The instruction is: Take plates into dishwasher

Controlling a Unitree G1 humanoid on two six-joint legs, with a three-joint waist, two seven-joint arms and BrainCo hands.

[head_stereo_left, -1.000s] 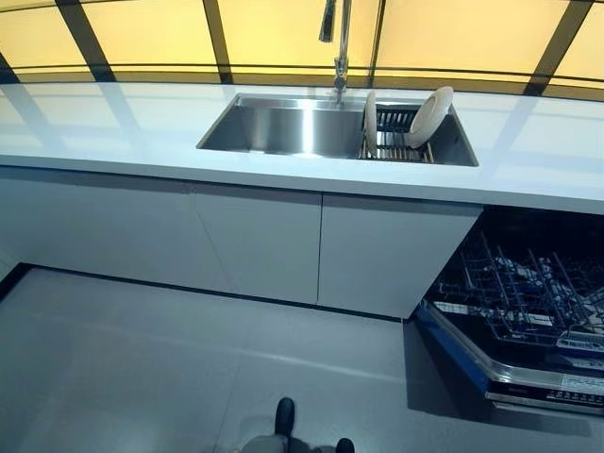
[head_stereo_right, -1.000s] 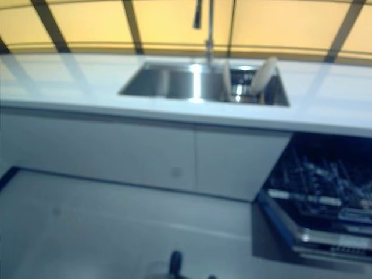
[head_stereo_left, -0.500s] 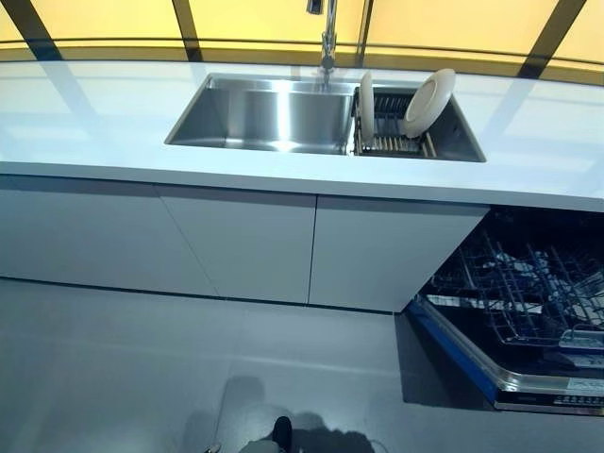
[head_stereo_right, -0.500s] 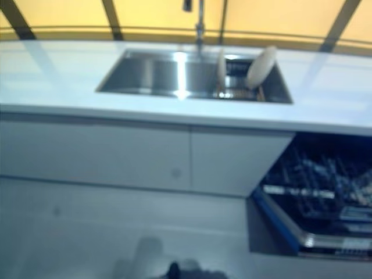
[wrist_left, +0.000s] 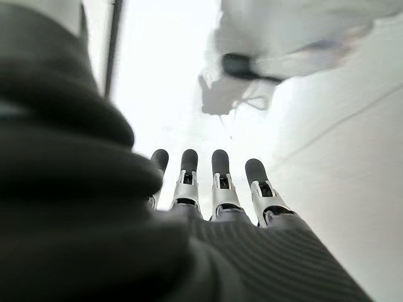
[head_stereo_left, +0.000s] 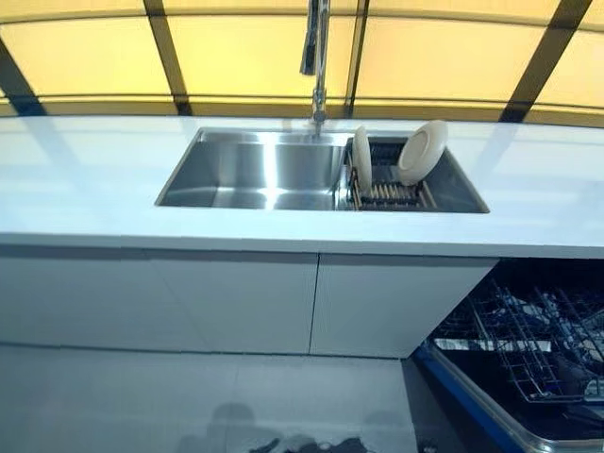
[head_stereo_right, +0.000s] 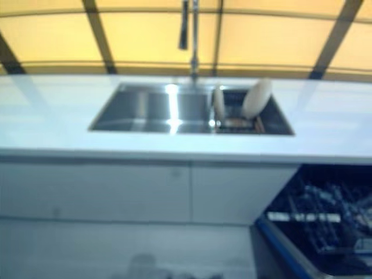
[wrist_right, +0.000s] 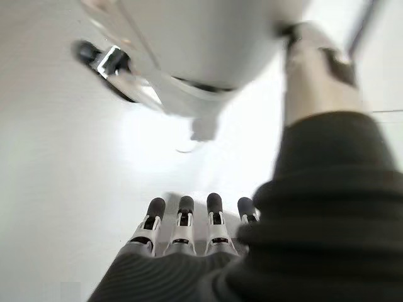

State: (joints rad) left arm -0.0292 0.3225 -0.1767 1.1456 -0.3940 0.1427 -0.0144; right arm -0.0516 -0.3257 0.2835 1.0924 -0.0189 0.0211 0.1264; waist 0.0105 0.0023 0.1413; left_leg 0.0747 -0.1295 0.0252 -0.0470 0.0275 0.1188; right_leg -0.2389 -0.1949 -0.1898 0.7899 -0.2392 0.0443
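The left hand [wrist_left: 214, 189] hangs low with its fingers straight and relaxed, holding nothing, with only pale floor past it; the right hand [wrist_right: 189, 223] is the same, fingers straight and empty. Neither hand shows in the head views, so I judge the task to be at its approach step, with no plate picked up yet. Out ahead, two white plates stand on edge in a drying rack [head_stereo_left: 389, 193] at the right end of the steel sink [head_stereo_left: 245, 175]: the left plate [head_stereo_left: 361, 159] nearly upright, the right plate [head_stereo_left: 422, 151] leaning back. One tap [head_stereo_left: 315, 57] rises behind the sink. Down to the right, one dishwasher [head_stereo_left: 528, 349] stands open, its wire basket pulled out. The next move likely calls for raising a hand over the white counter [head_stereo_left: 85, 198] to the rack and closing on a plate's rim.
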